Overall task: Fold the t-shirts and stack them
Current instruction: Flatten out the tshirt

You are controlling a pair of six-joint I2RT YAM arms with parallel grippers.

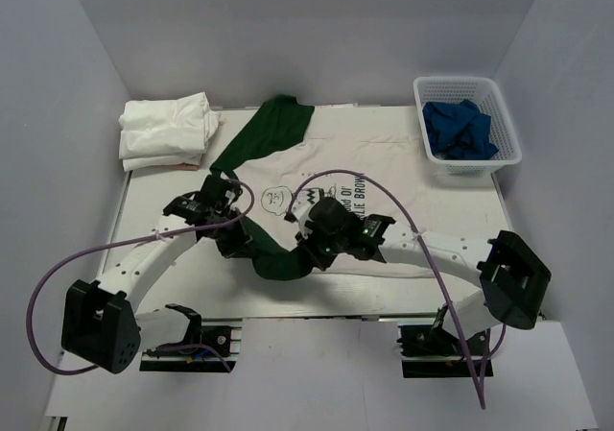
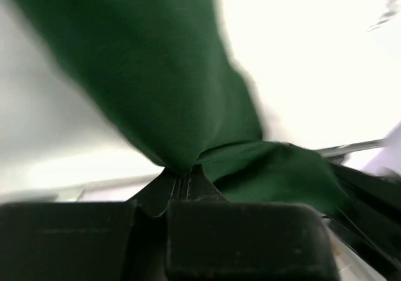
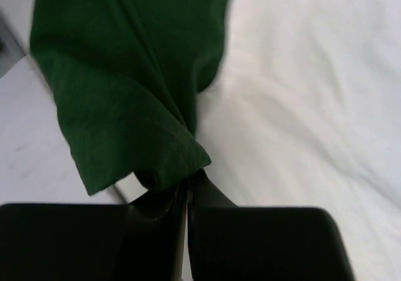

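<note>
A white t-shirt (image 1: 384, 157) with dark green sleeves and a cartoon print lies spread across the table. Its far sleeve (image 1: 271, 129) points toward the back. The near green sleeve (image 1: 278, 258) is bunched between both grippers. My left gripper (image 1: 233, 242) is shut on that sleeve's left part, and the green cloth (image 2: 144, 74) runs out of its tips (image 2: 182, 178). My right gripper (image 1: 305, 253) is shut on the same sleeve's right part, with a green fold (image 3: 119, 93) pinched at its tips (image 3: 188, 184). Plain white folded t-shirts (image 1: 165, 131) sit stacked at the back left.
A white plastic basket (image 1: 456, 83) at the back right holds crumpled blue cloth (image 1: 460, 129). Purple cables loop from both arms over the shirt. White walls close in the table on the left, the back and the right.
</note>
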